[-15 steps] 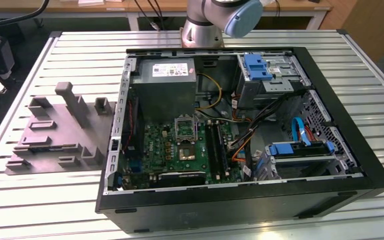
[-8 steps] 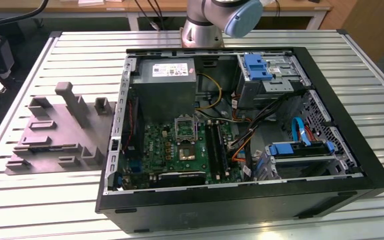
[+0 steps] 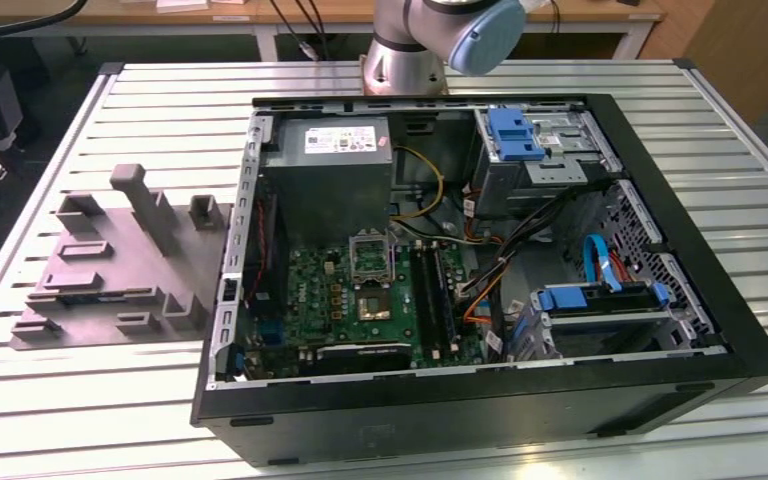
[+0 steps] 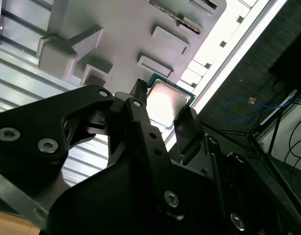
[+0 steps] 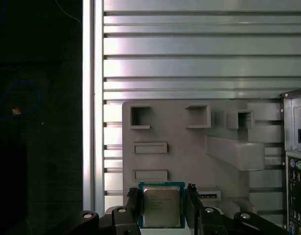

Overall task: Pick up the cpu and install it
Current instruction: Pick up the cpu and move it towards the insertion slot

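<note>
The cpu (image 5: 162, 205), a small square chip with a silvery metal top and a green rim, sits between the two black fingers of my gripper (image 5: 162, 208), which is shut on its opposite edges. In the second wrist view the cpu (image 4: 167, 100) shows the same way in the gripper (image 4: 165, 111). It hangs well above the grey parts fixture (image 5: 189, 147), apart from it. In the exterior view the open motherboard socket (image 3: 371, 256) lies inside the black computer case (image 3: 491, 400), below the grey power-supply box (image 3: 337, 150).
The grey fixture (image 3: 117, 270) with raised blocks lies on the slatted metal table (image 3: 77, 400) at the exterior view's left of the case. Drive cages with blue clips (image 3: 515, 135) and loose cables (image 3: 491, 280) crowd the case's right half. The arm's base (image 3: 411, 50) stands behind the case.
</note>
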`<state>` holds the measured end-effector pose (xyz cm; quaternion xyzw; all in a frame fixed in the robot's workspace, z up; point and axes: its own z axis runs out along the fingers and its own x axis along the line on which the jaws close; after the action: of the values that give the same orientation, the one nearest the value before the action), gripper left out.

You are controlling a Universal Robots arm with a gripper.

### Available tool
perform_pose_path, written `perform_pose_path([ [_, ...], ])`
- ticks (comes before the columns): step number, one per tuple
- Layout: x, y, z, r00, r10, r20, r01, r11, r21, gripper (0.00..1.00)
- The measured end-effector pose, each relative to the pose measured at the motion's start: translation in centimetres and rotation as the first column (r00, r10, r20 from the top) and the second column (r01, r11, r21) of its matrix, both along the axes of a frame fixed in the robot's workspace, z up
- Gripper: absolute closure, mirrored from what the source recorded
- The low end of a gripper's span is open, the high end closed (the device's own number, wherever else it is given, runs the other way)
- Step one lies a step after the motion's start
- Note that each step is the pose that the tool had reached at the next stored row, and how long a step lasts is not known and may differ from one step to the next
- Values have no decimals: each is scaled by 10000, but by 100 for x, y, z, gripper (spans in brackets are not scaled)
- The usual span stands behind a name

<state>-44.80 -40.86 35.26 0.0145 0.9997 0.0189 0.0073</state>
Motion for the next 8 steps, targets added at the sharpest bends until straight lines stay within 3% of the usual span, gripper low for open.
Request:
perform_pose_path([
  [8,6,1,3,10000,0,-4,0,10000,-6,53],
])
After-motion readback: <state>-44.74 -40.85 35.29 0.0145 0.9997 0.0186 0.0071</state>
